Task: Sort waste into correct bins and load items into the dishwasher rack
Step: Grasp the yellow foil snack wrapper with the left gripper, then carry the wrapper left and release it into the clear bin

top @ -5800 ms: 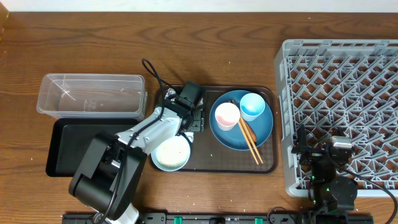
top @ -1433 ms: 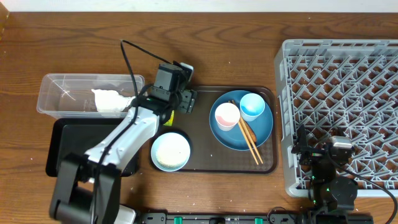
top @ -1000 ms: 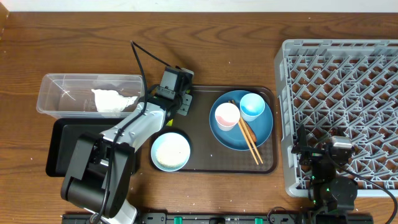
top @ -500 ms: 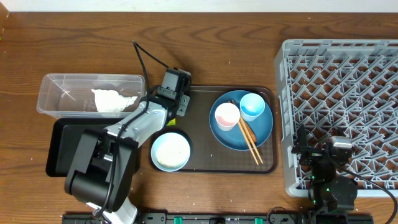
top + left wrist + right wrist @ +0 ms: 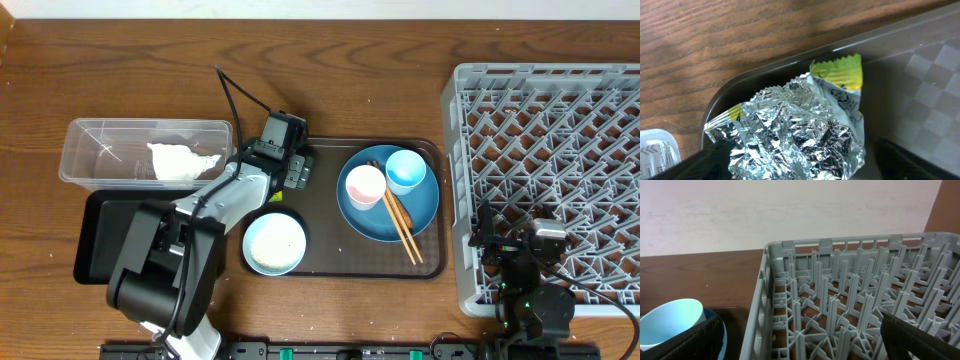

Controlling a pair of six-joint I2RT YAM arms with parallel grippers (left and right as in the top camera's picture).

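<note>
A crumpled silver foil wrapper (image 5: 800,130) with yellow-green edges lies in the far left corner of the brown tray (image 5: 330,262). My left gripper (image 5: 286,168) is open, with a finger on each side of the wrapper (image 5: 812,167). A white tissue (image 5: 182,161) lies in the clear bin (image 5: 90,135). On the tray, a white bowl (image 5: 275,243) and a blue plate (image 5: 420,208) holding a pink cup (image 5: 365,186), a blue cup (image 5: 406,171) and chopsticks (image 5: 404,226). My right gripper (image 5: 524,248) is open and empty (image 5: 805,342) over the grey dishwasher rack's (image 5: 550,120) front left corner.
A black bin (image 5: 105,240) sits in front of the clear bin. The clear bin's corner shows just outside the tray corner. The blue cup (image 5: 670,317) shows left of the rack wall (image 5: 760,305) in the right wrist view.
The tissue went from the tray into the clear bin. My left gripper has since come back right and settled over the tray's far left corner. The right arm has not moved.
</note>
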